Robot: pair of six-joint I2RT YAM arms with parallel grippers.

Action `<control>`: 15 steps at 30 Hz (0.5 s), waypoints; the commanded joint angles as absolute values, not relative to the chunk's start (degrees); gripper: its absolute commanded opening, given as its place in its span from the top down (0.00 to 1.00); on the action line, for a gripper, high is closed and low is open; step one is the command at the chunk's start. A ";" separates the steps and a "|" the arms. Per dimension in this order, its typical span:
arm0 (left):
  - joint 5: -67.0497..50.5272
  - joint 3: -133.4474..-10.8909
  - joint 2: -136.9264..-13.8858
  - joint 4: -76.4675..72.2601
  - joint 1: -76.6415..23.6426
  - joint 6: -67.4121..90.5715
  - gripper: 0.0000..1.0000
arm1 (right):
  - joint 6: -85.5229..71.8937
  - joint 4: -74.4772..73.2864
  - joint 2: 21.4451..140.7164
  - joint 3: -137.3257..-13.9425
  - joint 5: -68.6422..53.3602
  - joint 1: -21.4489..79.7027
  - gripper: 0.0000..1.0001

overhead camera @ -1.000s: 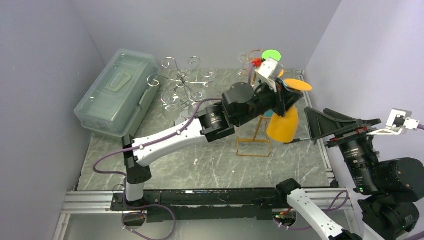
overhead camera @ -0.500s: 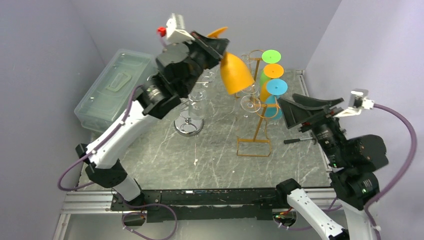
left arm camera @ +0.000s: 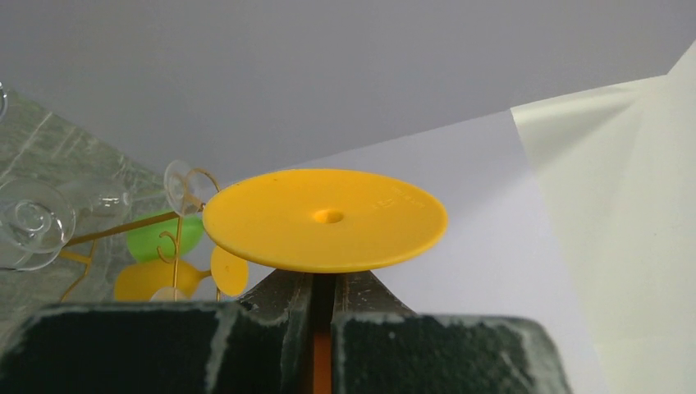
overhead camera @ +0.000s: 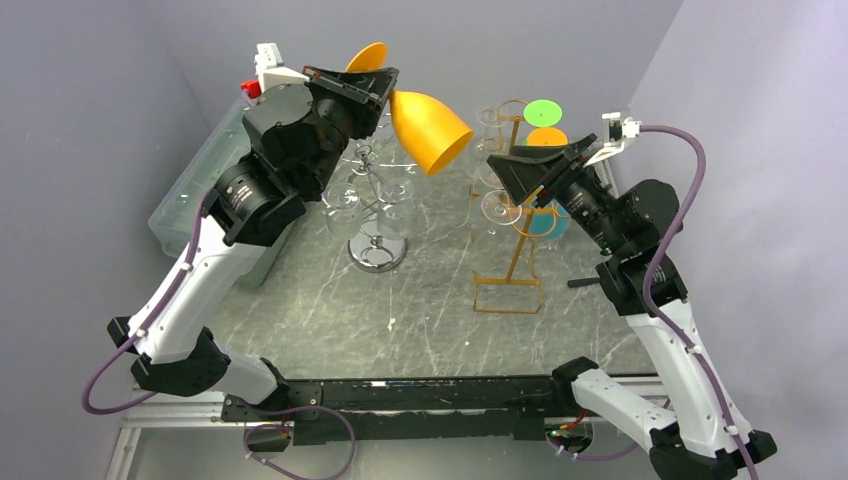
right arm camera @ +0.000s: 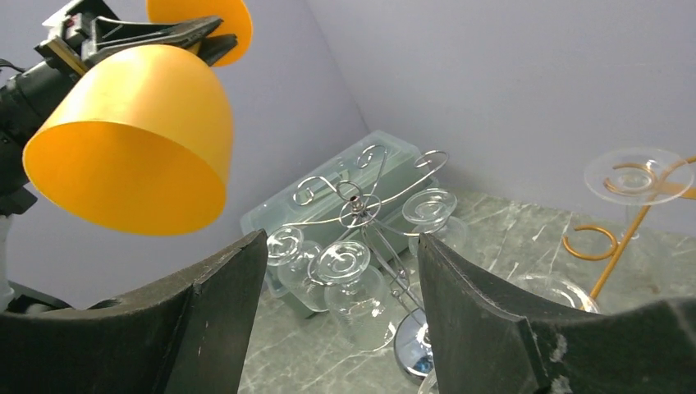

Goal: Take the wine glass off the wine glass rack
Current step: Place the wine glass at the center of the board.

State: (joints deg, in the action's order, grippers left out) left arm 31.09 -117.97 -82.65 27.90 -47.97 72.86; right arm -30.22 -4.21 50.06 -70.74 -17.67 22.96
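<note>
Left pincer (overhead camera: 384, 88) clamping orange glass (overhead camera: 430, 130), apparently by stem

Top external: fixed high behind the arm bases, tilted down and forward, far enough off to take in the whole table (overhead camera: 430, 320) and both arms. Left wrist: seated just behind the left hand (left arm camera: 322, 287), well above the table, aimed along it at the foot of the orange wine glass (left arm camera: 325, 220), very near, with wall beyond. Right wrist: sighting out through the gap of the right hand (right arm camera: 341, 246), leftward and somewhat down. Common to all three: the orange wine glass and the gold rack (right arm camera: 624, 246). Common to top and right wrist: the chrome rack (right arm camera: 361, 205).
</note>
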 commanded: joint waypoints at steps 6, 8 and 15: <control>35.96 -115.78 -78.95 29.95 -47.73 77.55 1.00 | -29.08 2.31 51.41 -73.43 -19.03 25.97 0.31; 36.29 -115.28 -78.34 29.77 -47.56 77.15 1.00 | -29.37 2.67 51.75 -73.43 -19.11 26.38 0.32; 33.32 -117.16 -78.66 31.43 -44.44 77.35 1.00 | -28.64 2.38 53.35 -73.93 -16.78 30.04 0.32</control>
State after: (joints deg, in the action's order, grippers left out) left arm 34.11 -115.24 -80.18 31.62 -45.98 76.18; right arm -30.00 -0.27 52.75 -71.42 -18.28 28.23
